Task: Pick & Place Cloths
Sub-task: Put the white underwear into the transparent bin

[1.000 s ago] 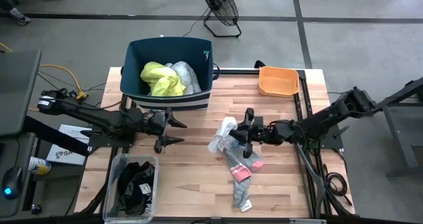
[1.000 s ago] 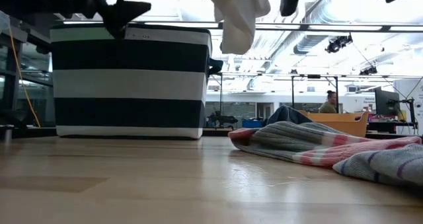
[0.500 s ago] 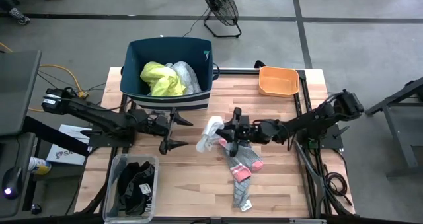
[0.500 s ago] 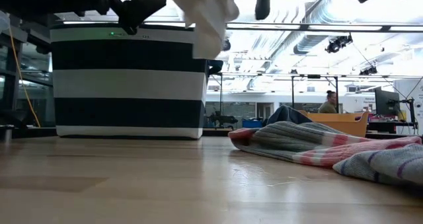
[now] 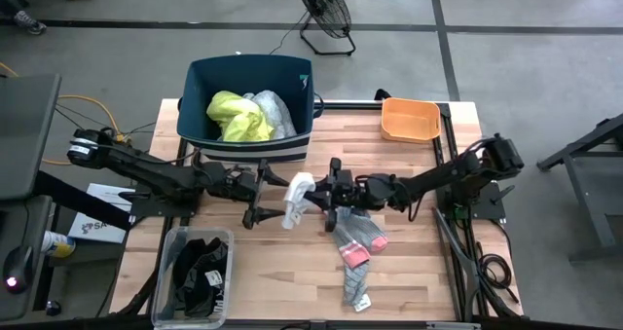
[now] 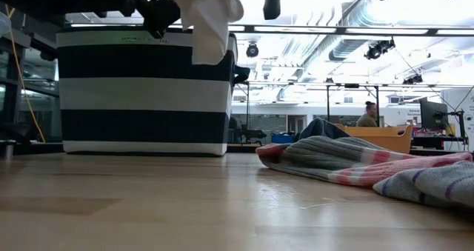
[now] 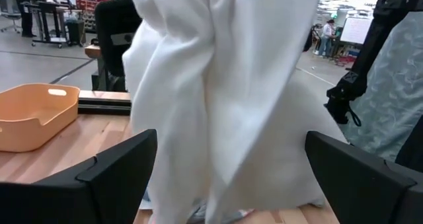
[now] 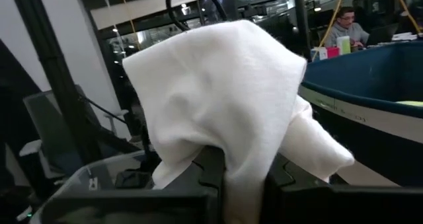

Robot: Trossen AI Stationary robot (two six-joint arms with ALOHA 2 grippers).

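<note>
Since a second ago the right gripper [image 5: 313, 200] has carried the white cloth [image 5: 295, 198] leftward, off the socks [image 5: 354, 238], up to the left gripper [image 5: 265, 193].

Right jaws closed on the cloth; it hangs clear above the surface [image 5: 292, 262]. Left jaws wide open, the cloth between them in the left wrist view.

Risks, as I judge them:
- right lets go before left closes: cloth drops short of the bin [image 5: 195, 87]
- left pinches only a loose fold: slips out
- grippers collide, they're near
</note>
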